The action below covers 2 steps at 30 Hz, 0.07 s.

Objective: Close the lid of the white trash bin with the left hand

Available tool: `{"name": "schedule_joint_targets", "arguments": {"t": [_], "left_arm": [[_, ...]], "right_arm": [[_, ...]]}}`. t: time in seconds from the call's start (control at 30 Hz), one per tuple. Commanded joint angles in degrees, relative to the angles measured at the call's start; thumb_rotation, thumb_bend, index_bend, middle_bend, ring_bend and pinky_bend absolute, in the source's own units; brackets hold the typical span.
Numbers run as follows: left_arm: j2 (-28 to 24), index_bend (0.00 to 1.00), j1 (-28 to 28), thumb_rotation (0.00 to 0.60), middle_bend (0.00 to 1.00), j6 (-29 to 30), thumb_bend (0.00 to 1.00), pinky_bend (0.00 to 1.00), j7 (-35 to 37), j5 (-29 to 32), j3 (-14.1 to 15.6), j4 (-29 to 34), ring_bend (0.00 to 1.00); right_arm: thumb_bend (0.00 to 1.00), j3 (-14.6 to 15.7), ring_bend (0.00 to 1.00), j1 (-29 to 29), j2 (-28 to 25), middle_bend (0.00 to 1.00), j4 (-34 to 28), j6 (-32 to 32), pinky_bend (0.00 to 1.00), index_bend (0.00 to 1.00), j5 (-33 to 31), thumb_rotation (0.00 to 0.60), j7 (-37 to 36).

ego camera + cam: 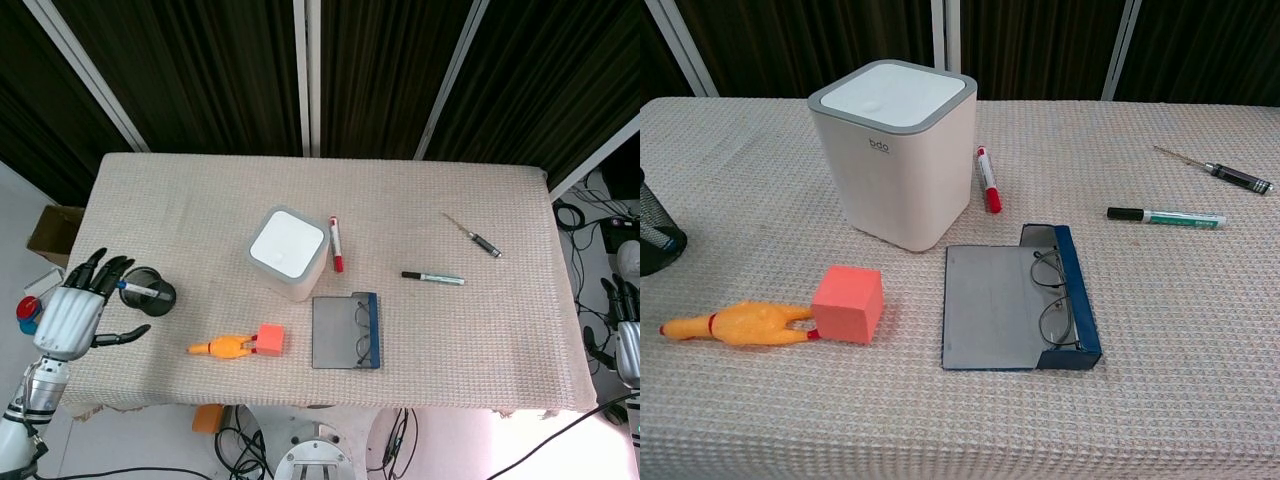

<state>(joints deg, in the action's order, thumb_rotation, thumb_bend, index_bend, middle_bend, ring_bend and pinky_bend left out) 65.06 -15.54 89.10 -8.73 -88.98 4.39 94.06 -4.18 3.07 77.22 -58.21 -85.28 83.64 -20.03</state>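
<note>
The white trash bin stands upright near the table's middle, its flat lid level inside the grey rim. My left hand hangs at the table's left edge, far from the bin, fingers spread and holding nothing. My right hand shows at the far right edge of the head view, off the table, only partly in frame. Neither hand appears in the chest view.
A black mesh cup with a blue pen sits beside the left hand. A rubber chicken and pink cube lie in front of the bin. A red marker, open glasses case, green marker and screwdriver lie right.
</note>
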Motion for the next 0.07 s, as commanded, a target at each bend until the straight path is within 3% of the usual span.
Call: {"name": "schedule_joint_targets", "arguments": {"t": [0.03, 0.07], "left_arm": [[4.26, 0.13, 2.86, 0.032, 0.14, 2.23, 0.0, 0.23, 2.93, -2.72, 1.58, -7.39, 0.03], [4.82, 0.13, 3.06, 0.031, 0.14, 2.03, 0.0, 0.23, 3.31, -2.73, 1.56, -8.33, 0.03]], "right_arm": [[0.37, 0.55, 0.0, -0.47, -1.68, 0.0, -2.84, 0.21, 0.0, 0.0, 0.29, 0.6, 1.82], [0.37, 0.61, 0.0, -0.41, -1.96, 0.0, -3.53, 0.25, 0.0, 0.0, 0.47, 0.6, 2.25]]}}
